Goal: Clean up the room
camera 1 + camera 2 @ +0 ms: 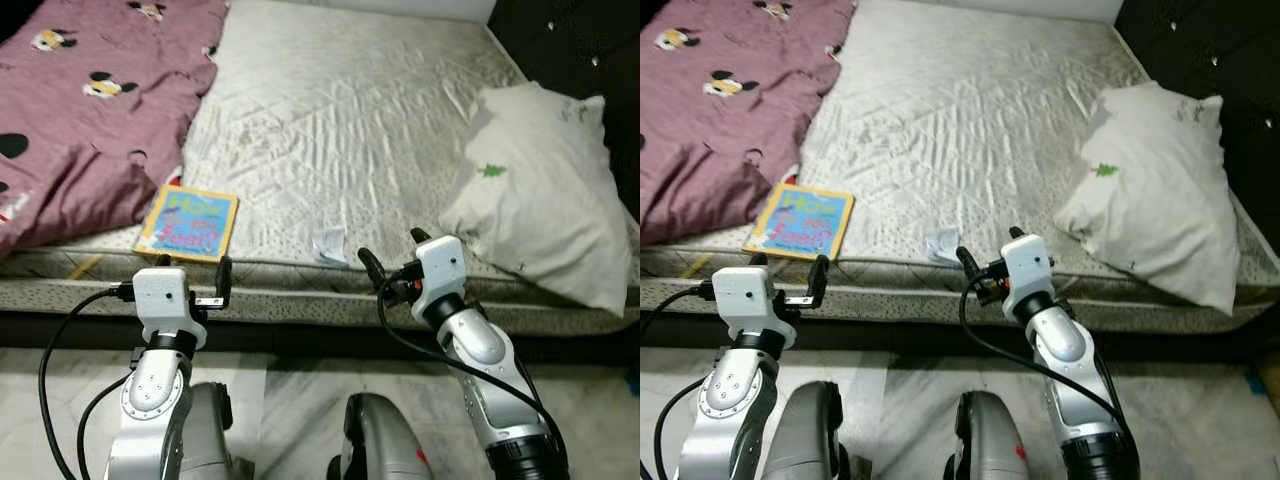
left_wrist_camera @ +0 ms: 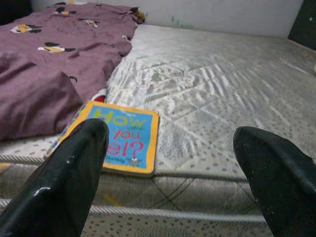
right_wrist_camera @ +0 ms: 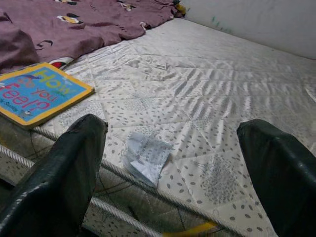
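A picture book (image 1: pixel 187 224) with a yellow border and blue cover lies flat near the front edge of the bare mattress (image 1: pixel 330 130). A small crumpled white paper (image 1: pixel 329 245) lies to its right, also near that edge. My left gripper (image 1: pixel 195 270) hovers open just in front of the bed edge, facing the book (image 2: pixel 121 138). My right gripper (image 1: pixel 393 252) stands open at the edge, facing the paper (image 3: pixel 145 157). Neither holds anything.
A maroon blanket (image 1: pixel 80 110) with cartoon mouse prints is bunched over the bed's left side. A white pillow (image 1: pixel 540 195) rests at the right by a dark headboard (image 1: pixel 580 45). Pale marble floor (image 1: pixel 300 390) runs below the bed.
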